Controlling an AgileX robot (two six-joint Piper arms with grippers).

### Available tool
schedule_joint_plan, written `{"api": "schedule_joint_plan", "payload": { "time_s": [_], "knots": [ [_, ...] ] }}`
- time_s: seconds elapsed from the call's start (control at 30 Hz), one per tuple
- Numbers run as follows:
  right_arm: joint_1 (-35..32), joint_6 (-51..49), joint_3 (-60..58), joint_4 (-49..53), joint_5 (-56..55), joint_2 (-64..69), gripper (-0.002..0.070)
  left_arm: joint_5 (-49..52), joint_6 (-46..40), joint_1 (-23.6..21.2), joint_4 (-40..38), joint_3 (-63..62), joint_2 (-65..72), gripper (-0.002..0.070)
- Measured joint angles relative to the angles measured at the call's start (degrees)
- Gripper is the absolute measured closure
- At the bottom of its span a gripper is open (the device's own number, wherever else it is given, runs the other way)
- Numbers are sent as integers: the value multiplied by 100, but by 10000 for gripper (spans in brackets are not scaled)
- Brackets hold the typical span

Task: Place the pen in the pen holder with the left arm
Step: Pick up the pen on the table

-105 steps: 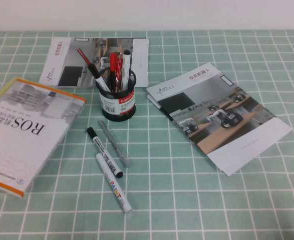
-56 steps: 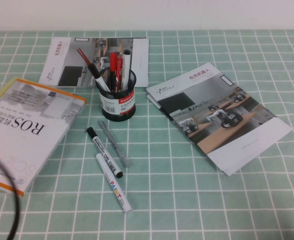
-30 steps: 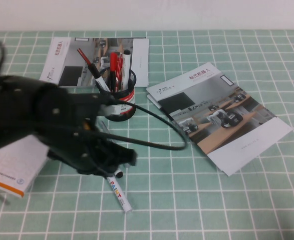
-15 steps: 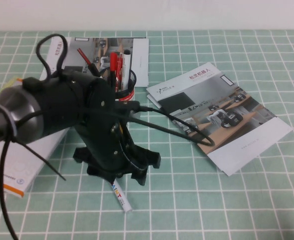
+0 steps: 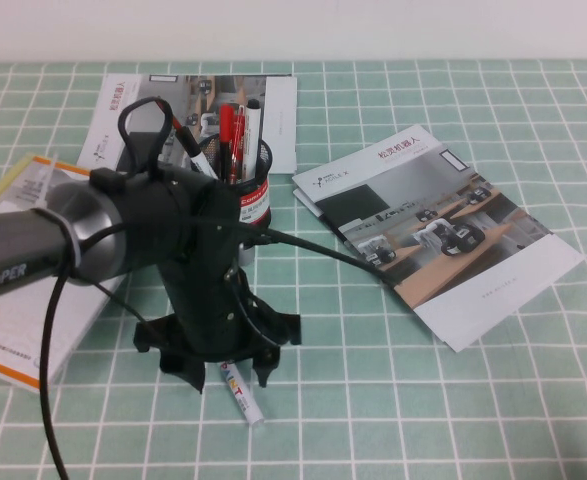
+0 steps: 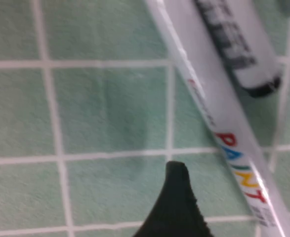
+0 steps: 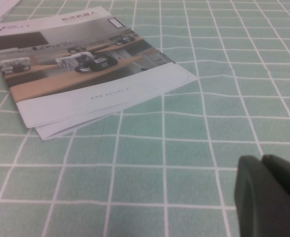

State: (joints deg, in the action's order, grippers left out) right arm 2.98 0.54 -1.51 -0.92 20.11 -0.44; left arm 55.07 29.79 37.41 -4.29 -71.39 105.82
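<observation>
I have the pen (image 5: pixel 241 393) nearest me, lying flat on the green checked cloth (image 5: pixel 453 400), its silvery tip pointing toward the near right. Only that near end shows from above; the rest runs under my left gripper (image 5: pixel 219 362), which hangs directly over it with its fingers spread wide, one on each side of the barrel. In the left wrist view one black fingertip (image 6: pixel 177 197) sits just beside the pen (image 6: pixel 224 143), not touching it, and the "PAINT" lettering is plain along the barrel. A second white marker (image 6: pixel 236 44) with a black end lies just beside the pen, farther along it.

The left arm (image 5: pixel 93 245) reaches in from the left and covers much of the ROS book (image 5: pixel 18 300) at the left edge.

Beyond the gripper, the holder (image 5: pixel 251 205) stands upright, already packed with red and black pens, part hidden by the arm. A booklet (image 5: pixel 428 230) lies to its right, well apart, and another booklet (image 5: pixel 273 115) lies flat behind it at the far side.

The right gripper (image 7: pixel 270 195) shows only in its own wrist view, low over bare cloth near the right booklet's (image 7: pixel 85 74) near edge; I cannot tell whether it is spread or pressed together.
</observation>
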Motion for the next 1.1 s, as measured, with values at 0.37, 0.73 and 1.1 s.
{"api": "schedule_joint_plan", "payload": {
  "time_s": [0.37,0.73,1.1],
  "knots": [
    [0,0,0,0,0,0,696,-157,13,-180,322,-8,285,201],
    [0,0,0,0,0,0,696,-99,-182,-220,475,-27,333,295],
    [0,0,0,0,0,0,696,-54,-1260,-233,579,-49,346,566]
  ]
}}
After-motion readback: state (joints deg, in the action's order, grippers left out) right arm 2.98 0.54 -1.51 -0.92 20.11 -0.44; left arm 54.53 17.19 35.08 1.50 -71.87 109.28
